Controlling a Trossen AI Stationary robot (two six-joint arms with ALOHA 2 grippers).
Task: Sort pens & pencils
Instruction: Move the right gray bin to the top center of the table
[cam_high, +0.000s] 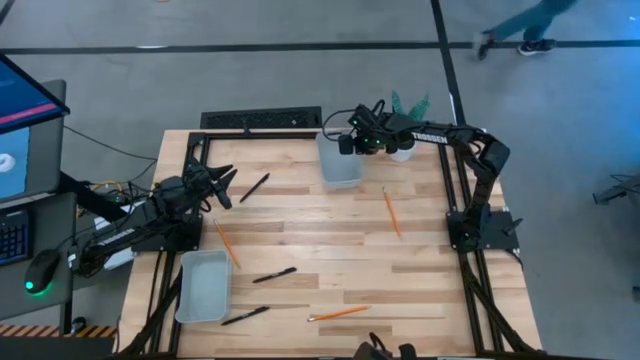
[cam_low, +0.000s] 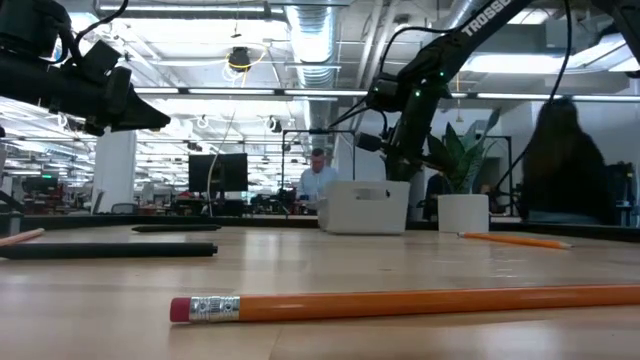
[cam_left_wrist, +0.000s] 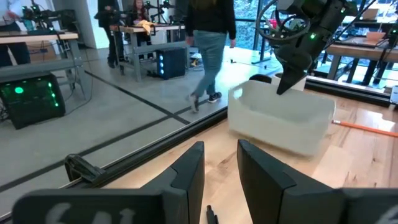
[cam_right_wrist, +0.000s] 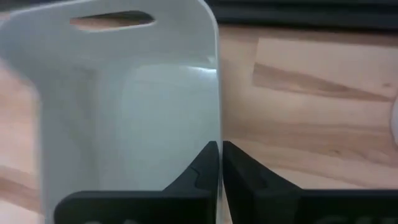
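Three black pens lie flat on the wooden table: one (cam_high: 255, 187) far left, one (cam_high: 274, 274) and one (cam_high: 245, 315) near the front. Orange pencils lie at the right (cam_high: 391, 212), the left (cam_high: 226, 243) and the front (cam_high: 338, 313). A grey tray (cam_high: 340, 162) stands at the far edge, with my right gripper (cam_high: 347, 143) shut on it. A second grey tray (cam_high: 205, 285) sits near left. My left gripper (cam_high: 225, 185) hovers level and open at the far left, holding nothing. My right gripper pinches the rim of the far tray's right long wall (cam_right_wrist: 217, 134), near that wall's far end. One finger (cam_right_wrist: 196, 177) is inside the tray and the other outside. The fingers slant down from the far right. In the low view the tray (cam_low: 365, 207) stands on the table.
A white pot with a plant (cam_high: 402, 150) stands just right of the far tray. A black bar (cam_high: 262, 120) runs along the far edge. A person (cam_high: 520, 30) walks on the floor beyond the table. Bare wood lies at the middle (cam_high: 330, 235).
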